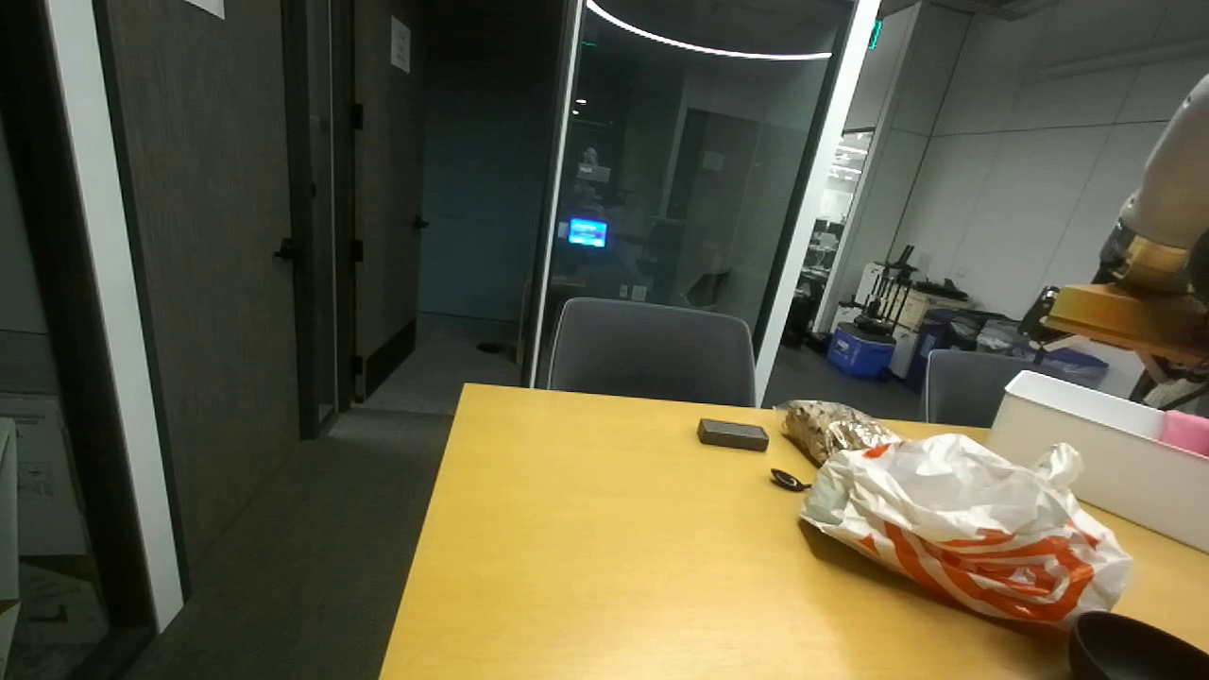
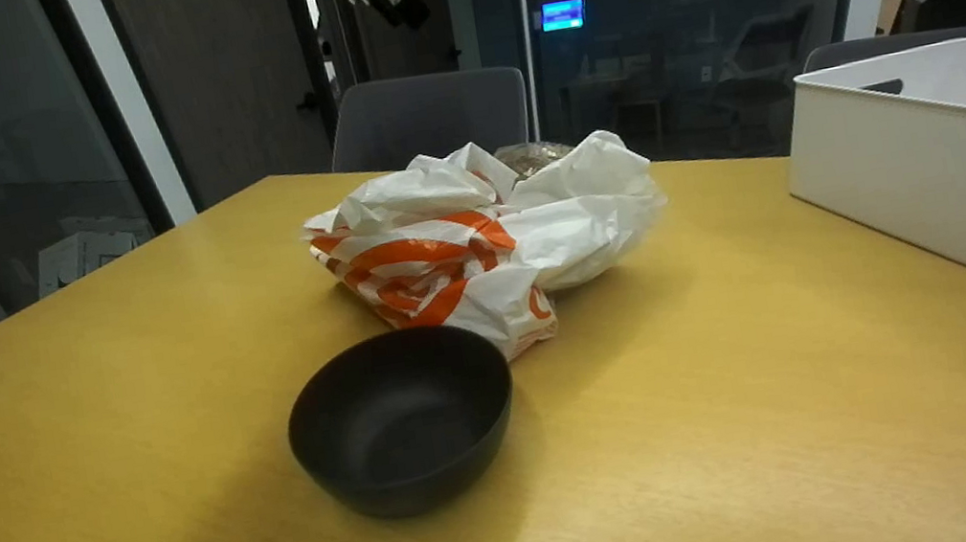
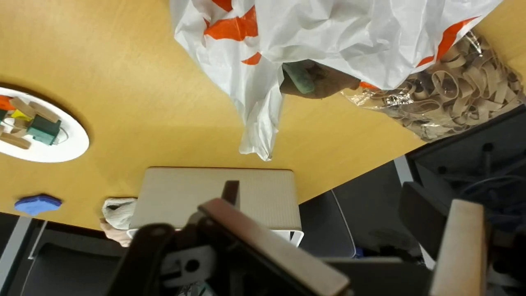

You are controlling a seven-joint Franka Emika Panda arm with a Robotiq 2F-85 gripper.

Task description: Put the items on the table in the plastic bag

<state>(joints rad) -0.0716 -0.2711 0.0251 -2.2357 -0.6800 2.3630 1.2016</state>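
Plastic bag (image 1: 963, 529) lay slumped on the table (image 1: 567, 529); clock read from its middle. In the wrist view the gripper (image 3: 343, 213) hung at six o'clock, fingers (image 3: 459, 246) well apart, nothing between them. In an exterior view, outside the bag: packet of brown loops (image 1: 836, 427) at ten, close in, partly hidden by plastic; dark block (image 1: 733, 434) at ten, farther out; small black oval thing (image 1: 787, 480) between nine and ten, thin end at the bag's edge, contact unclear. Wrist view gave a green piece (image 3: 302, 78) and a brown thing (image 3: 332, 80) in a gap at the bag's six o'clock edge; inside or merely beneath, couldn't tell.

Job judged unfinished. Chief worry: the limp plastic would probably sag over its own mouth, so an item let go above it might land on top and roll off. Next: the loose tail (image 3: 263, 131), at seven in the wrist view, pointed toward the gripper's side; a low pass could snag it and drag the bag, shoving the bowl (image 2: 403, 429), just beside the bag at seven in an exterior view. Packet looked slick; a shallow pinch might lose it. A grab at the oval thing could take plastic with it.
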